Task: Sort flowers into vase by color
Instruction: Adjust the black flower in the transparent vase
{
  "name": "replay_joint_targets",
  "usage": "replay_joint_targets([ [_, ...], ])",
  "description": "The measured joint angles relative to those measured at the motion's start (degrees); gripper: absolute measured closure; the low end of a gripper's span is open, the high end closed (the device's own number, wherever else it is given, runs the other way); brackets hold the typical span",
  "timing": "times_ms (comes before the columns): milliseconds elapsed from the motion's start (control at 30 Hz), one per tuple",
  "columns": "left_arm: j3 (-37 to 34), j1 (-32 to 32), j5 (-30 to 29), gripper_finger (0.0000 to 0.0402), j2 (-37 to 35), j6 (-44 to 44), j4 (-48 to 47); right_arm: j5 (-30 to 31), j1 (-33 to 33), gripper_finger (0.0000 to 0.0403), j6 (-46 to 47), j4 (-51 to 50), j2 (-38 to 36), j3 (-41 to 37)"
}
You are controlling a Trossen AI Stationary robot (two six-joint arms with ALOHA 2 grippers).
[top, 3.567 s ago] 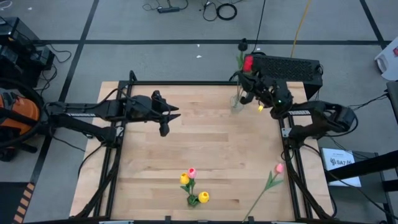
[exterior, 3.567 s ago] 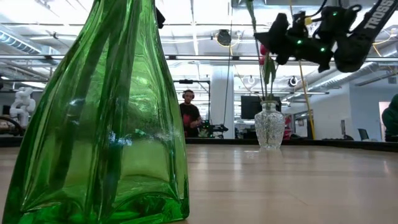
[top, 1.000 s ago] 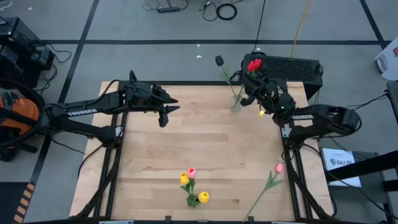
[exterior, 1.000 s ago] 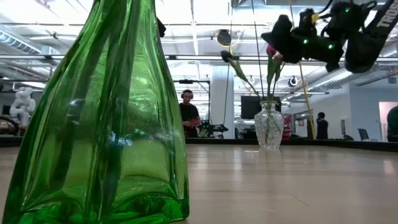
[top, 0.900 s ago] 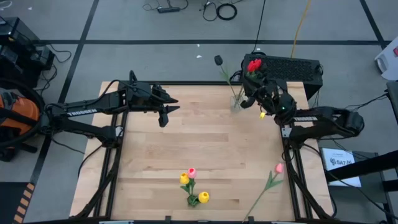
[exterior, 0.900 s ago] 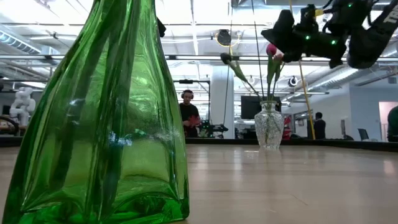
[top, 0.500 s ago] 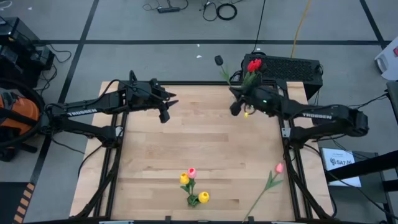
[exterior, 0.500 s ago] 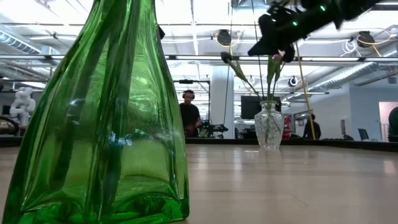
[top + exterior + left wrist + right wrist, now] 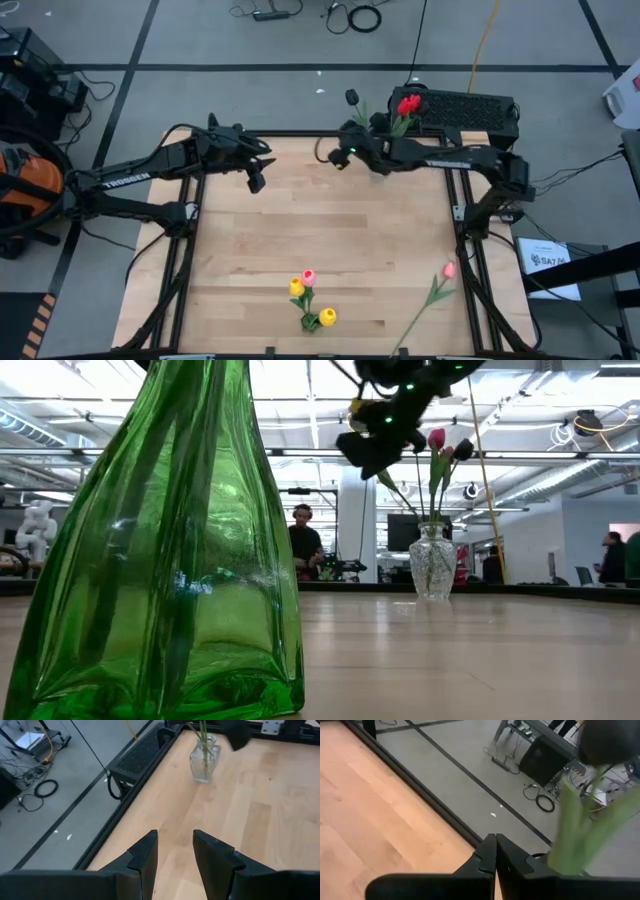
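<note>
A clear glass vase (image 9: 432,563) stands near the table's far edge and holds red (image 9: 408,104), pink (image 9: 437,438) and black (image 9: 352,97) tulips by their stems. A green glass vase (image 9: 170,550) by the near edge carries two yellow tulips (image 9: 297,288) and a pink one (image 9: 309,277). Another pink tulip (image 9: 441,284) lies flat near the right edge. My right gripper (image 9: 345,156) hangs shut and empty above the far edge, left of the clear vase. My left gripper (image 9: 256,178) hovers open over the far left of the table.
The right arm (image 9: 440,158) stretches along the far edge and covers the clear vase from above. A black case (image 9: 465,108) sits just beyond the far rim. Bare wood (image 9: 330,230) lies between the two vases. People stand in the room behind the table.
My right gripper has swung from beside the clear vase toward the table's left along the far edge, passing over the vase. The tulips stay in the vase, the black one leaning left. My left gripper has drifted slightly toward the far left corner.
</note>
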Motion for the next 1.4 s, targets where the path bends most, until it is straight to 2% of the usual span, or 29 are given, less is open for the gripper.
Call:
replay_joint_targets([
  [133, 0.00, 0.00, 0.24, 0.0269, -0.63, 0.01, -0.33, 0.50, -1.12, 0.0402, 1.44, -3.69, 5.44, 5.91],
  [300, 0.00, 0.02, 0.28, 0.0269, -0.62, 0.04, -0.63, 8.11, -2.57, 0.0402, 10.53, -17.16, 9.66, 13.15],
  [433, 0.00, 0.00, 0.40, 0.0269, -0.62, 0.05, -2.22, 14.74, -1.80, 0.0403, 19.23, -29.19, 9.79, 16.90],
  [567, 0.00, 0.00, 0.41, 0.0269, -0.62, 0.35, -3.73, 18.68, 0.56, 0.0403, 22.32, -31.14, 6.85, 18.02],
  [867, 0.00, 0.00, 0.43, 0.0269, -0.62, 2.00, -3.78, 17.79, 2.98, 0.0403, 23.48, -30.89, 4.20, 18.00],
  [1000, 0.00, 0.00, 0.42, 0.0269, -0.62, 2.05, -3.78, 6.42, 2.39, 0.0403, 22.11, -29.36, 5.67, 18.00],
  [1067, 0.00, 0.00, 0.44, 0.0269, -0.62, 2.08, -3.77, 3.60, 1.95, 0.0403, 21.20, -27.97, 7.25, 17.97],
  [1233, 0.00, 0.04, 2.12, 0.0269, -0.62, 2.03, -3.78, 3.10, -0.47, 0.0403, 17.72, -21.91, 11.74, 17.96],
  [1400, 0.00, 0.00, 2.29, 0.0269, -0.62, 1.99, -5.35, 3.36, -4.65, 0.0403, 25.31, -24.93, 14.94, 17.96],
])
